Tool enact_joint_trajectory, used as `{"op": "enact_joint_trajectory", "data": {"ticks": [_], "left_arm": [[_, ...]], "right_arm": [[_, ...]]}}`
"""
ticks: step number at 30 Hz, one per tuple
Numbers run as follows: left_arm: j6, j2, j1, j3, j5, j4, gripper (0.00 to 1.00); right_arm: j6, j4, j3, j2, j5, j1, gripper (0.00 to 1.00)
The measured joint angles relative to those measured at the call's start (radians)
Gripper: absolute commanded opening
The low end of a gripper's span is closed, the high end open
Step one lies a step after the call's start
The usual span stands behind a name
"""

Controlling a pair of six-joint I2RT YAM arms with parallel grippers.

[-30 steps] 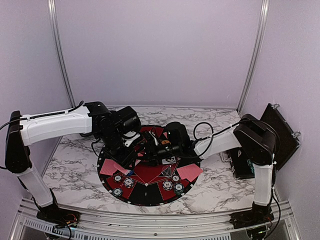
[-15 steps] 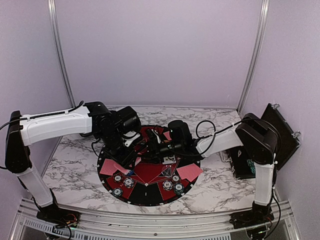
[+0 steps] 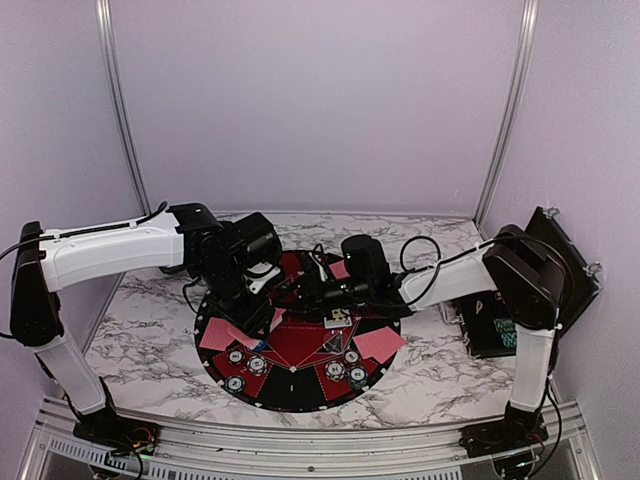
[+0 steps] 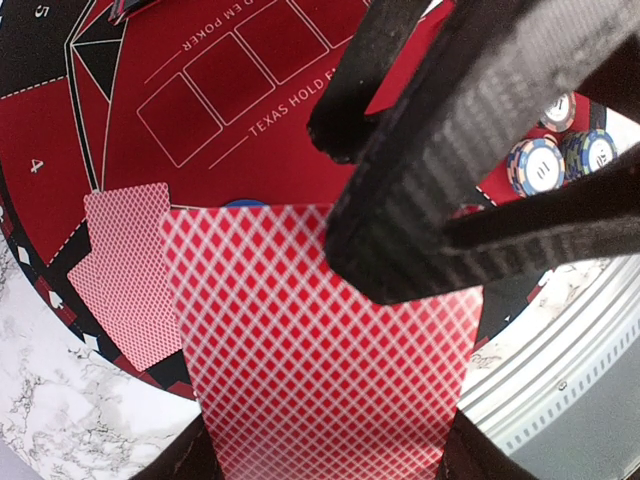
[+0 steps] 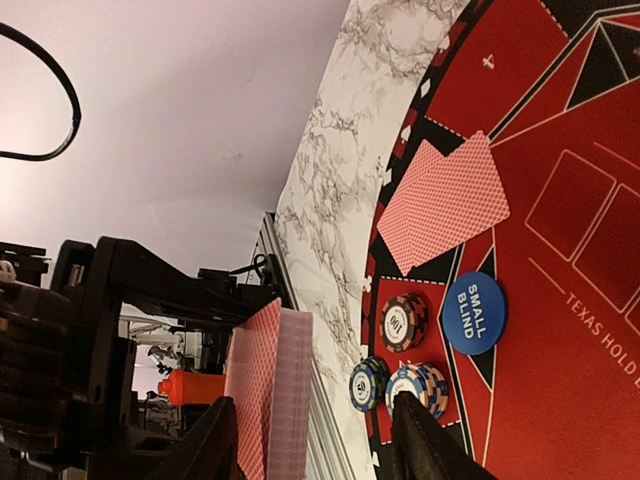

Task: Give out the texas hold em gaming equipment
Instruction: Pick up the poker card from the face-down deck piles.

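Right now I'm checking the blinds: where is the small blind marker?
Right wrist view, lower right: the small blind marker lies on the mat, beside a striped chip and below two face-down cards.

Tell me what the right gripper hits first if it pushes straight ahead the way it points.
Probably the stack of cards, standing on edge right ahead of the right gripper; how far off is unclear.

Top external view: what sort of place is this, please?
Probably a robot test booth, not a card room: plain walls on aluminium posts, a marble-pattern table, and two arms bolted at its near edge.
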State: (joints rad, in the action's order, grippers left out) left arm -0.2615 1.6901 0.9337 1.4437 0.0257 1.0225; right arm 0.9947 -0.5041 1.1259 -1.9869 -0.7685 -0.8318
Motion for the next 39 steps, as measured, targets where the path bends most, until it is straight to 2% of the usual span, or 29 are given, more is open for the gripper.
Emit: {"op": "enact_joint_trajectory", "data": {"ticks": [5,10,39], "left_arm": [[0.000,0.000,0.000,0.000,0.000,0.000,0.52],[0.000,0.000,0.000,0.000,0.000,0.000,0.52],[0.000,0.000,0.000,0.001,0.000,0.000,0.52]], "right_arm": [[0.000,0.000,-0.015,0.045,0.004,0.010,0.50],[0.005,-0.001,-0.040,0.074,0.009,0.013,0.41],[0.032,-0.004,-0.058,0.075,-0.005,-0.013,0.23]]}}
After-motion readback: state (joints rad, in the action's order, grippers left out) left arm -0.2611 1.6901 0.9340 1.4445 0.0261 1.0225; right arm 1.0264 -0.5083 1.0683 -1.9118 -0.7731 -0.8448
